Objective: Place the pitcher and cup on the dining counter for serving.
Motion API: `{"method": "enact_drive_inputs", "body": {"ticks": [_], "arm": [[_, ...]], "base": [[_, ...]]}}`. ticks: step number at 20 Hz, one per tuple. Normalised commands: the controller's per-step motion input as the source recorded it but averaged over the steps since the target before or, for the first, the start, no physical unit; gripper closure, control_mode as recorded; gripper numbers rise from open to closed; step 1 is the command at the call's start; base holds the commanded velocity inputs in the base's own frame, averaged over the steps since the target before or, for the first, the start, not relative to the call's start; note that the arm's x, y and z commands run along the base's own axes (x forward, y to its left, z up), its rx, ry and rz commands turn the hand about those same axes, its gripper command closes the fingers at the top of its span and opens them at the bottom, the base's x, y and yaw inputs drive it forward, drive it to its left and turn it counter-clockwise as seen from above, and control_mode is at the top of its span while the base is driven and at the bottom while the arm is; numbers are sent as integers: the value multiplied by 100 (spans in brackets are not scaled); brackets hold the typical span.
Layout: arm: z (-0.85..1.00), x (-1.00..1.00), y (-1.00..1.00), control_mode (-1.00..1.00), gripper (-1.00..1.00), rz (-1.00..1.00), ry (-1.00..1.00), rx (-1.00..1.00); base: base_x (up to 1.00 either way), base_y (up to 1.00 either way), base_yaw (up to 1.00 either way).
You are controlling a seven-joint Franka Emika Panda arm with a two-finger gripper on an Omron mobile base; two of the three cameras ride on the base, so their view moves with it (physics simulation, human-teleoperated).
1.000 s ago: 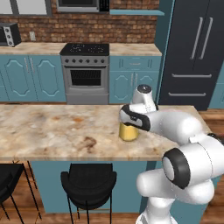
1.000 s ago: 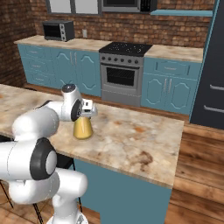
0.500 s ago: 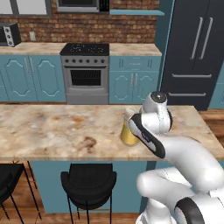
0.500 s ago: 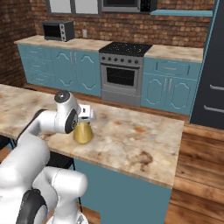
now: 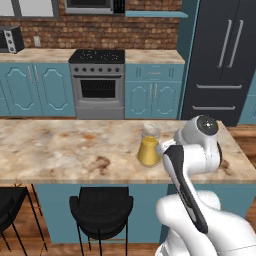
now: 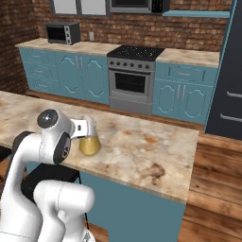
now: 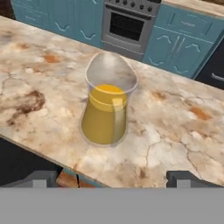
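The pitcher [image 5: 149,150] stands upright on the tabletop [image 5: 60,150] of the dining counter, toward its right end and near the front edge on the stool side. It is clear glass, wide at the base and narrower at the neck, and holds yellow-orange liquid up to about two thirds of its height. From the right base view the same pitcher [image 6: 89,141] sits just beyond the arm's upper joint, on the marbled beige stone.

The hand [image 7: 112,178] is drawn back from the pitcher [image 7: 108,108] and holds nothing — its two dark finger tips [image 7: 183,178] stand wide apart at the bottom corners of the hand view, with the pitcher centred between and beyond them, clear of both. Brown blotches in the stone lie to the pitcher's left.

In the left base view the white arm folds up from the lower right, its round joint just right of the pitcher. Two black stools [image 5: 100,209] are tucked under the front edge. Behind the counter stand a steel oven range [image 5: 97,82], teal cabinets [image 5: 152,90], a brick wall, a dark refrigerator [image 5: 220,60] and — far left — a microwave [image 5: 10,39].
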Motion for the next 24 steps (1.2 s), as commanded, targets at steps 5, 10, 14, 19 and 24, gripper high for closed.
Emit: {"method": "enact_drive_inputs", "body": {"ticks": [5,10,14,19,24], "arm": [[29,-76,0,-100,-100,2,-3,0],[0,0,0,100,-100,0,0,0],[0,0,0,100,-100,0,0,0],[0,0,0,100,-100,0,0,0],[0,0,0,100,-100,0,0,0]], "base": [[0,0,0],[-100,40,27],[-100,73,51],[-48,86,81],[-10,35,96]]}}
